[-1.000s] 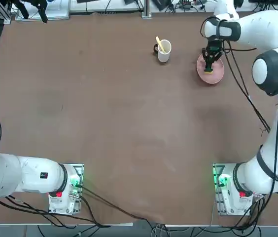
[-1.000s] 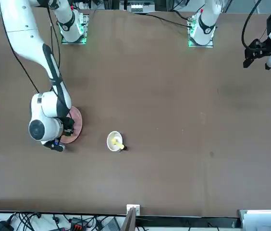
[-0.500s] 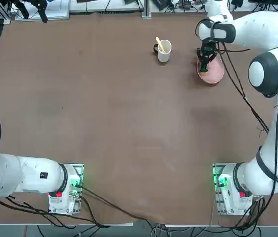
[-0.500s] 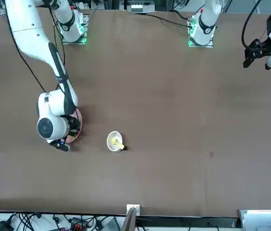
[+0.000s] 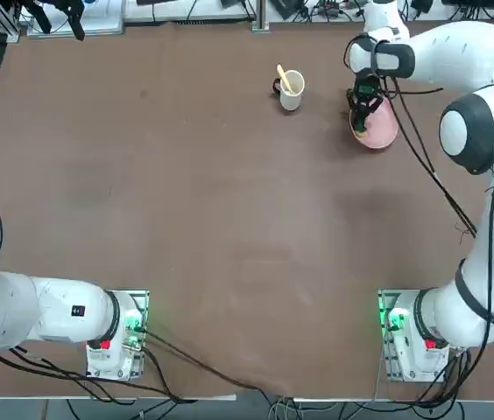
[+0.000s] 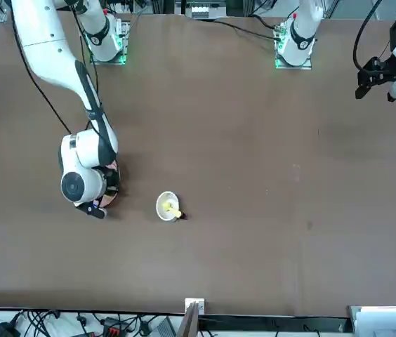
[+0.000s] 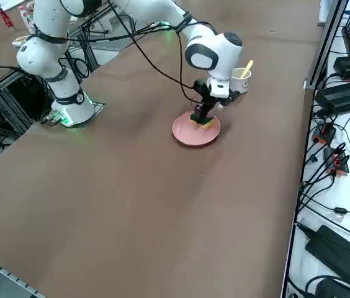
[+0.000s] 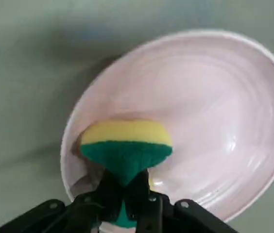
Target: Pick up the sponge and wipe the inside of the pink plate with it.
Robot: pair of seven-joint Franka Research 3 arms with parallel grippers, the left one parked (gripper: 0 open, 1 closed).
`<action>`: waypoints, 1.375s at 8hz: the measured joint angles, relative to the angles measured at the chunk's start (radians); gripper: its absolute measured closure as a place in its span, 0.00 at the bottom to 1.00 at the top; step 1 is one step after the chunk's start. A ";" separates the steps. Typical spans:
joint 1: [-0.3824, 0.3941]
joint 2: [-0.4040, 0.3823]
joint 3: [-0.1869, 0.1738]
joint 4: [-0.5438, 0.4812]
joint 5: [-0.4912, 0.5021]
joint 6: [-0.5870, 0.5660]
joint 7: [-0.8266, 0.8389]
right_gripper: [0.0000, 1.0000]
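One sponge (image 8: pixel 126 148), one pink plate (image 8: pixel 214 111) and one mug (image 5: pixel 291 89) are on the counter (image 5: pixel 186 192). The right claw (image 8: pixel 125 194) pinches the sponge (green layer squeezed between the fingers), pressing it inside the plate near the mug-side rim.

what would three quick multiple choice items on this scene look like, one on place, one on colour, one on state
1. Where is the sponge?
A. beside the mug
B. over the pink plate
C. on bare table

2. Which sponge layer faces the plate?
A. yellow
B. green
C. white

3. The right gripper is:
A. open, empty
B. shut on the sponge
C. shut on the mug

Answers: 1 B, the wrist view shows the sponge inside the plate's rim. 2 A, the yellow foam lies on the plate side and the green toward the fingers. 3 B, the fingers pinch the green part.
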 joint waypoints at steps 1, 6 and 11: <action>0.002 -0.001 -0.001 -0.004 0.000 -0.021 0.002 0.93; 0.004 -0.034 -0.026 -0.068 -0.009 -0.059 0.002 0.93; 0.002 -0.050 -0.058 -0.113 -0.110 -0.081 0.002 0.93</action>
